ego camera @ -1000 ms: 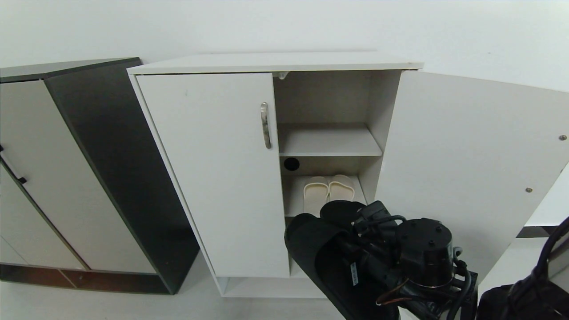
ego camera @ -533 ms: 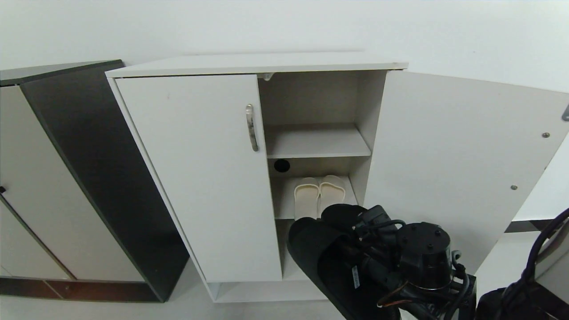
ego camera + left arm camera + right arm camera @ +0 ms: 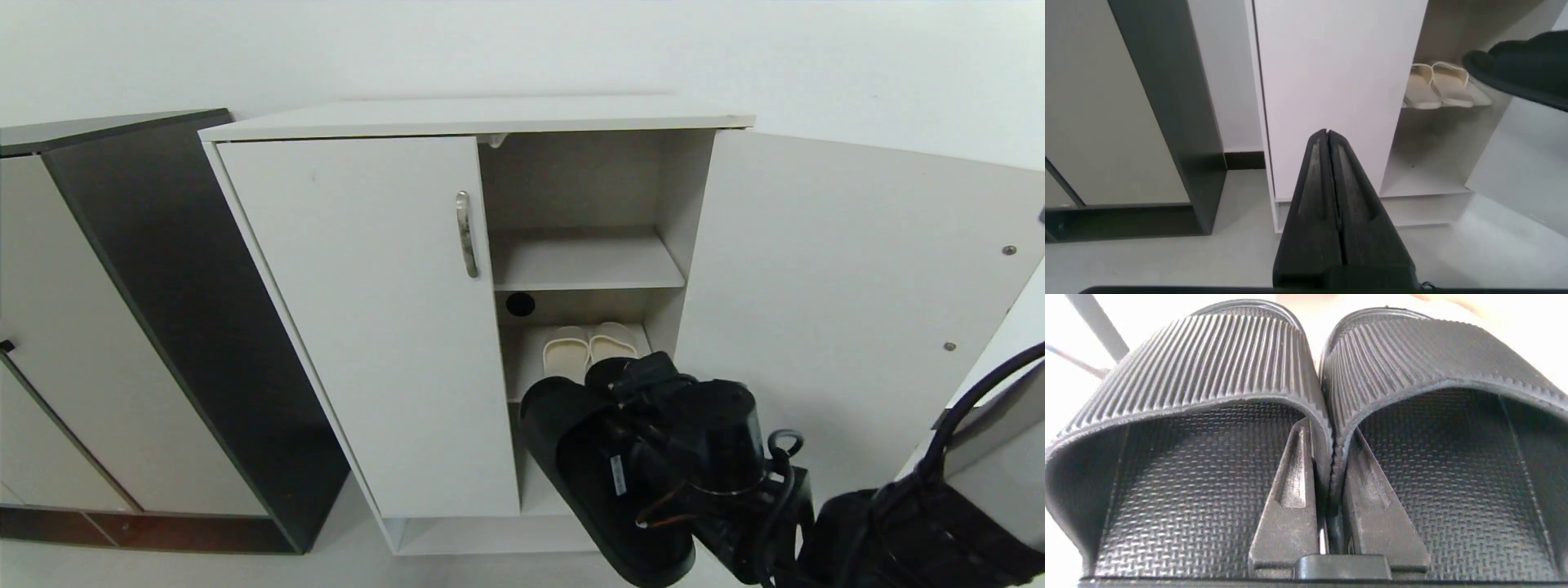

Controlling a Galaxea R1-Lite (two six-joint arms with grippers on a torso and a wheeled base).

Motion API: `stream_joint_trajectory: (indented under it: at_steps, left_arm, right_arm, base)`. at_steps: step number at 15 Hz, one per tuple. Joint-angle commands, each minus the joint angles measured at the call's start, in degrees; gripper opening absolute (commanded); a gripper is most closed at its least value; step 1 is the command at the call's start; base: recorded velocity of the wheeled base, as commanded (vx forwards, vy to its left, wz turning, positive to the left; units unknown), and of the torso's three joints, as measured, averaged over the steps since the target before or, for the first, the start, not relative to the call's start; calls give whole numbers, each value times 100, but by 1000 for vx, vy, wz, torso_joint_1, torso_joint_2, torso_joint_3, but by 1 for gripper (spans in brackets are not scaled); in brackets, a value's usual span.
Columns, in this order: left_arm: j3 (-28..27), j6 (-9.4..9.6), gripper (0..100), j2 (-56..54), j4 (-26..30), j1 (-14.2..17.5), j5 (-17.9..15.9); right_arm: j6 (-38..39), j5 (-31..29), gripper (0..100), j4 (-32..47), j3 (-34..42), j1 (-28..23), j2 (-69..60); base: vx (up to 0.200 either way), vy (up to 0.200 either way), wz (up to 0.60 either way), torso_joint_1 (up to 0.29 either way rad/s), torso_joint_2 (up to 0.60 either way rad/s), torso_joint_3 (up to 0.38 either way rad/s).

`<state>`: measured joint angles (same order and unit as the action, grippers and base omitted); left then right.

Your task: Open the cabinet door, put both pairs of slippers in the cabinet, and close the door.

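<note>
1. White wall (image 3: 522,49) fills the top of the head view. Below it, at the centre, stands a white cabinet (image 3: 473,114), with a dark grey cabinet (image 3: 196,310) just beside it at the left of the frame.
2. The white cabinet's left door (image 3: 367,327) is closed and carries an upright metal handle (image 3: 466,234). The right door (image 3: 841,310) is swung wide open across the right of the frame.
3. Cream slippers (image 3: 589,349) lie side by side on the middle shelf, toes inward, under a bare upper shelf (image 3: 584,261).
4. Black slippers (image 3: 588,465) are ribbed across the straps with a diamond-textured footbed. They hang at lower centre, in front of the open compartment, with their toes just below the cream pair.
5. The right gripper (image 3: 1331,434) pinches the black slippers' two adjoining inner walls, one finger inside each slipper.
6. The left gripper (image 3: 1328,139) has its fingers pressed together on nothing, low before the closed door and above the pale floor (image 3: 204,567).
7. The opening between the left door's edge and the right wall is narrow. The bottom compartment lies below the held pair.
</note>
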<state>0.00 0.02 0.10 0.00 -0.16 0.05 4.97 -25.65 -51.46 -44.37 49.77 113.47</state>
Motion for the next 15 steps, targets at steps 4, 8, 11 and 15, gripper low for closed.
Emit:
stream_joint_trajectory:
  at_steps: [4,8,11,15]
  left_arm:
    - [0,6,0,8,0,-2,4]
    - [0,33,0,-1,0,-2,-5]
    - [0,15,0,-1,0,-2,-5]
    - [0,15,0,8,0,-2,-5]
  right_arm:
    - [1498,-1135,0,4205,-2805,507,-589]
    - [1753,-1627,0,4996,-3930,525,-273]
    - [1524,-1698,0,4987,-4193,375,-159]
    - [1436,-1830,0,4812,-4264,217,105]
  base:
    - [0,0,0,0,0,0]
    - [0,0,0,0,0,0]
    - [0,0,0,0,0,0]
    - [0,0,0,0,0,0]
